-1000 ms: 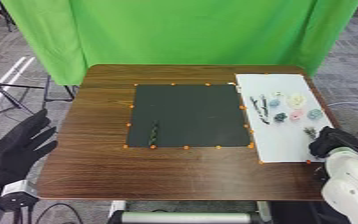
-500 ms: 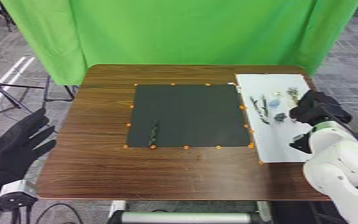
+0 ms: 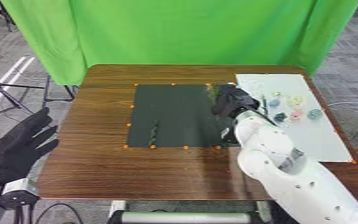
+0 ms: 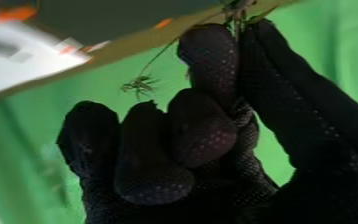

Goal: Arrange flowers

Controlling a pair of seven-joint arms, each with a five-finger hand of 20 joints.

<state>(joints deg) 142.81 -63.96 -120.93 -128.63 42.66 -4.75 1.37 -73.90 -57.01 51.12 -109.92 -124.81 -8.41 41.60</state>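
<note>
My right hand (image 3: pixel 233 100) is above the right part of the dark mat (image 3: pixel 177 112), pinching a thin green sprig (image 3: pixel 213 91) that sticks out past its fingertips. In the right wrist view the hand (image 4: pixel 198 125) holds the sprig's thin stem (image 4: pixel 238 12) between finger and thumb, and a small drooping tip (image 4: pixel 140 85) hangs beside the fingers. A dark green stem (image 3: pixel 154 134) lies on the mat's lower left. My left hand (image 3: pixel 20 140) is off the table's left side, fingers straight.
The white sheet (image 3: pixel 322 142) at the table's right holds a pink flower (image 3: pixel 296 114), a pale yellow flower (image 3: pixel 294 101), a blue-grey flower (image 3: pixel 315 114) and a dark green one (image 3: pixel 280 117). Orange markers edge the mat. A green curtain (image 3: pixel 193 35) hangs behind.
My right hand has moved from the white sheet leftward over the dark mat, carrying the sprig from the sheet. The left hand has stayed where it was.
</note>
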